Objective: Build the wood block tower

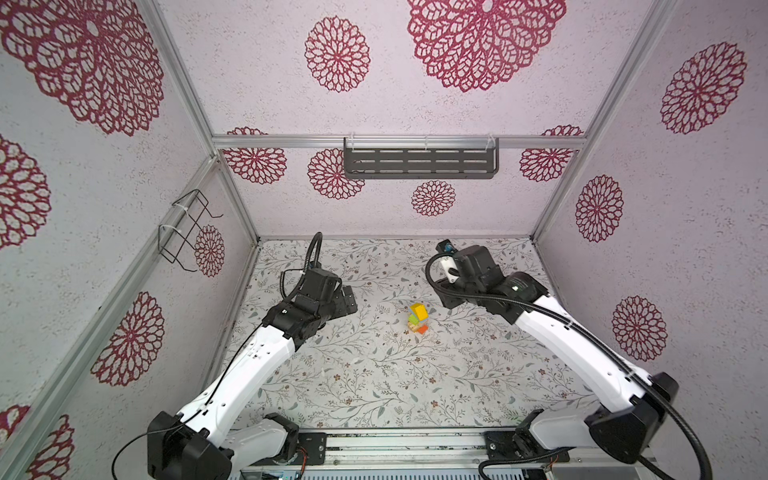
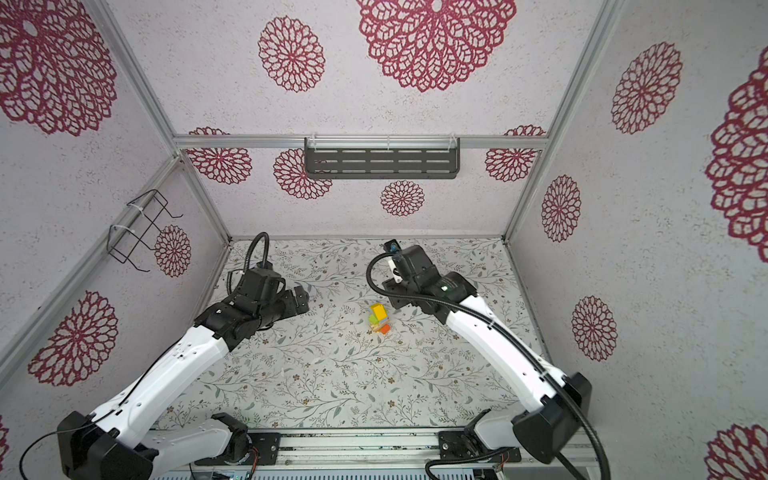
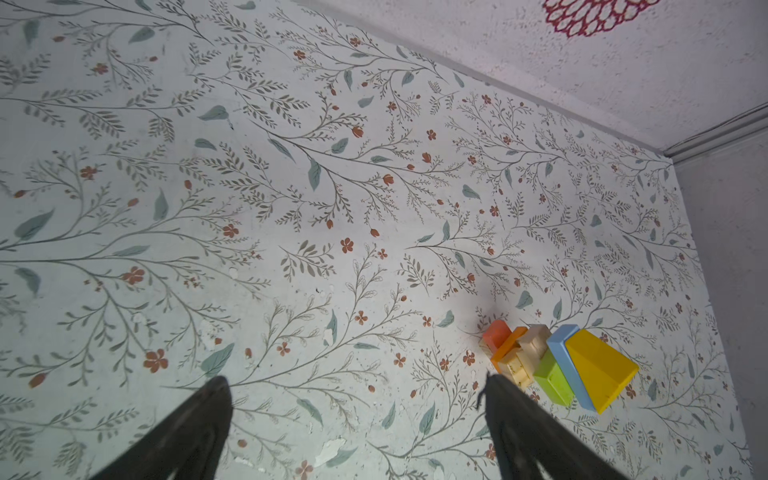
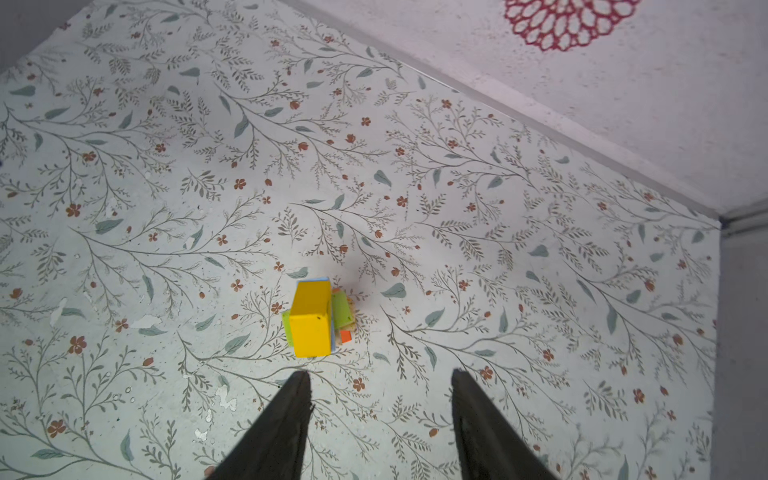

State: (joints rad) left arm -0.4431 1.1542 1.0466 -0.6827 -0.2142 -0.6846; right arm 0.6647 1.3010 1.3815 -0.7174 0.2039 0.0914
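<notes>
Left wrist view shows the tower (image 3: 552, 374) side-on, layers distinct; left fingers (image 3: 195, 428) wide, right fingers (image 4: 286, 424) parted.

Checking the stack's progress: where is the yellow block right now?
In both top views the yellow block tops the wood block tower, resting on the light blue block, just right of the middle of the table.

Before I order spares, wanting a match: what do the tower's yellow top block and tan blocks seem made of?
Yellow block: likely wood under opaque, matte yellow paint; flat even faces, crisp edges, hardly any shine.
Tan blocks: apparently bare, unpainted wood; pale colour with faint grain and grooves in the left wrist view.
</notes>
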